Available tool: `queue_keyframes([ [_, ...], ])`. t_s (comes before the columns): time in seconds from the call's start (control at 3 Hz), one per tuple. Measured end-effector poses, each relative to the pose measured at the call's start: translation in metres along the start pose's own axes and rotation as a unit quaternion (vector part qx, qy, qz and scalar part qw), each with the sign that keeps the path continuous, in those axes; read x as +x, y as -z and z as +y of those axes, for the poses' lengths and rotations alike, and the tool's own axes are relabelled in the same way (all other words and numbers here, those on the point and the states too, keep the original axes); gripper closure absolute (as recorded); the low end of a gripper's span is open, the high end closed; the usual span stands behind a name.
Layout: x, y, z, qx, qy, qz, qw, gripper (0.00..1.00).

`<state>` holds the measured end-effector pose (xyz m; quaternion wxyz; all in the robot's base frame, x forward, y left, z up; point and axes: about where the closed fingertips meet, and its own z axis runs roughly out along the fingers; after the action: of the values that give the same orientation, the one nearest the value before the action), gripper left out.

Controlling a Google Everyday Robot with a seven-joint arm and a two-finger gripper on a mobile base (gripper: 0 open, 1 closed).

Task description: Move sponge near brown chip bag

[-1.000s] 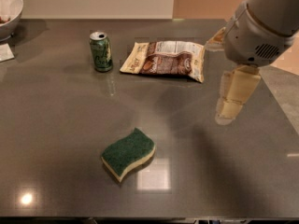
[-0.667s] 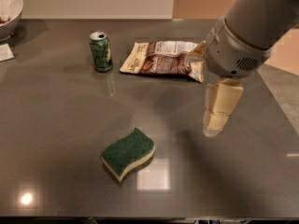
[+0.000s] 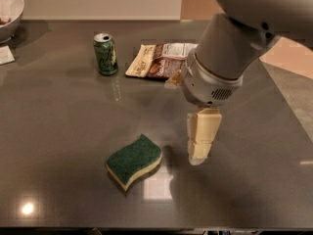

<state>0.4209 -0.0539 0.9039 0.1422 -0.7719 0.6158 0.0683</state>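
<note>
1. The sponge (image 3: 134, 161) lies flat, green side up, just left of the gripper (image 3: 199, 156) and apart from it.
2. The gripper hangs low over the table (image 3: 58, 131); it is open.
3. A clean approach probably means centring over the sponge's narrow waist before descending.
4. The brown chip bag (image 3: 159, 60) lies beyond the gripper, with a green soda can (image 3: 105, 54) to its left.
5. The dark, glossy table reflects lights. A white bowl (image 3: 10, 9) sits far left, and a pale wall stands behind.

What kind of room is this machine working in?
Probably a kitchen or office break area: a dark countertop holds a green soda can, a brown chip bag and a sponge. The gripper hangs beside the sponge, not touching it.
</note>
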Motion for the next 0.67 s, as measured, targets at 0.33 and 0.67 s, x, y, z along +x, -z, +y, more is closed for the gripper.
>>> queue_keyframes([
  [0.33,-0.013,-0.025,0.001,-0.016,0.014,0.002,0.9998,0.0],
  [0.67,-0.026,-0.046,0.001,-0.031,0.028,0.007,0.9991,0.0],
])
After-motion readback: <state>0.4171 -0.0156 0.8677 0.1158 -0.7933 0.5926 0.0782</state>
